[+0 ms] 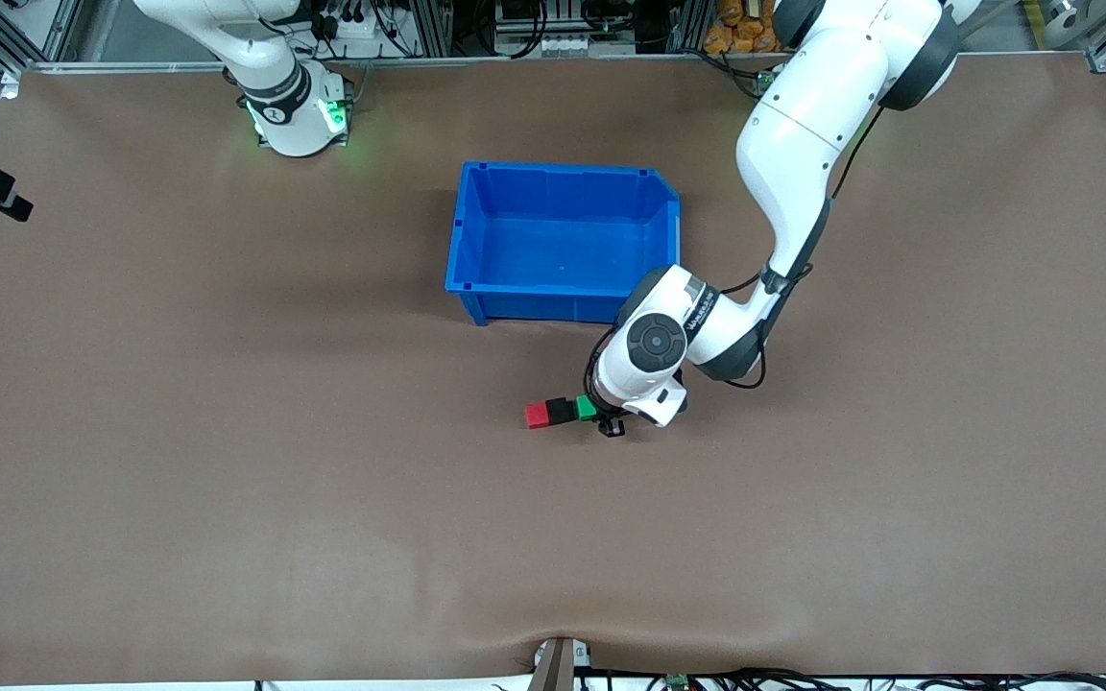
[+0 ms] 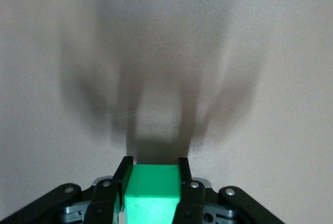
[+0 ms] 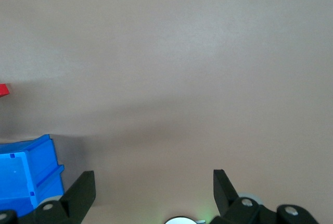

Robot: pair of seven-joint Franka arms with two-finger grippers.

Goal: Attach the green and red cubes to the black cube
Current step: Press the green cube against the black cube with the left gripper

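Observation:
The red cube (image 1: 538, 415), black cube (image 1: 561, 411) and green cube (image 1: 586, 407) sit joined in a row, black in the middle, nearer the front camera than the blue bin. My left gripper (image 1: 599, 416) is shut on the green cube at the row's end toward the left arm. In the left wrist view the green cube (image 2: 152, 193) fills the gap between the fingers of the left gripper (image 2: 153, 162); the black and red cubes are hidden there. The row is down on the table. My right gripper (image 3: 153, 193) is open and empty, waiting high over the table; a sliver of the red cube (image 3: 2, 90) shows in its view.
An empty blue bin (image 1: 565, 192) stands mid-table, just farther from the front camera than the cubes; its corner shows in the right wrist view (image 3: 26, 174). The right arm's base (image 1: 296, 106) is at the table's back edge. Brown tabletop lies all around.

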